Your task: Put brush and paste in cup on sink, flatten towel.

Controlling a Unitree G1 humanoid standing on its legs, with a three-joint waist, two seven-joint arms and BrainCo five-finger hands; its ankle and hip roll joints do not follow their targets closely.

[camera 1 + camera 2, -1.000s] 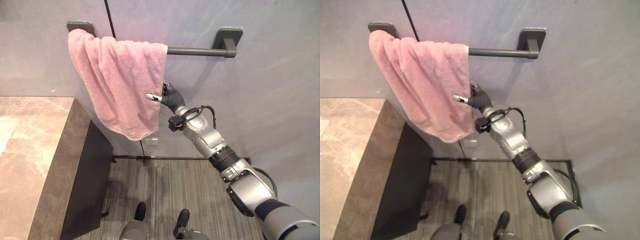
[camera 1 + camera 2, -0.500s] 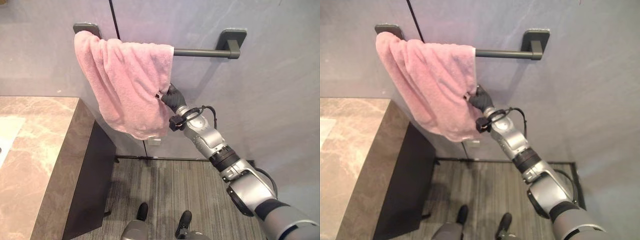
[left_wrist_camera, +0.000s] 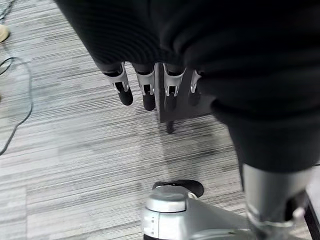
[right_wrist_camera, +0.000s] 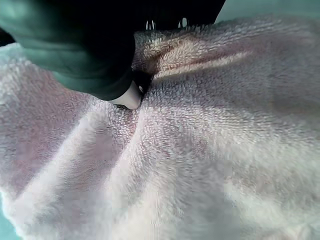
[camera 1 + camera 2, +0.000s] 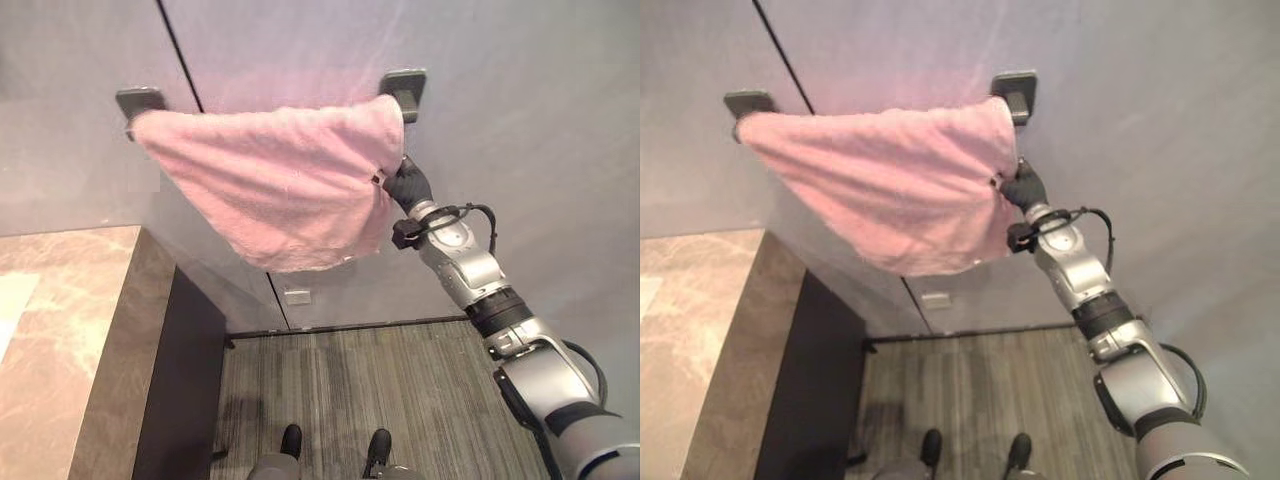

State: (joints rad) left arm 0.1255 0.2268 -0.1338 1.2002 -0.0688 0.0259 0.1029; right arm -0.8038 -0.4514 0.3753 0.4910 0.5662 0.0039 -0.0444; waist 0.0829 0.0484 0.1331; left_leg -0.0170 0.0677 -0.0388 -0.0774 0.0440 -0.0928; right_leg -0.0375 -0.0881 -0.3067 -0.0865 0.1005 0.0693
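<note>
Pink towel [image 5: 285, 190] spans rail between wall brackets [image 5: 403, 88], right hand [image 5: 402, 185] pinching its right edge. Left hand [image 3: 150, 87] hangs relaxed over floor, holding nothing. You risk dragging towel off rail if pull runs outward; lower hem bunches, uneven.

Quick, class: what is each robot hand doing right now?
Left hand: open, fingers relaxed, holding nothing.
Right hand: shut on the pink towel, gripping its edge.
</note>
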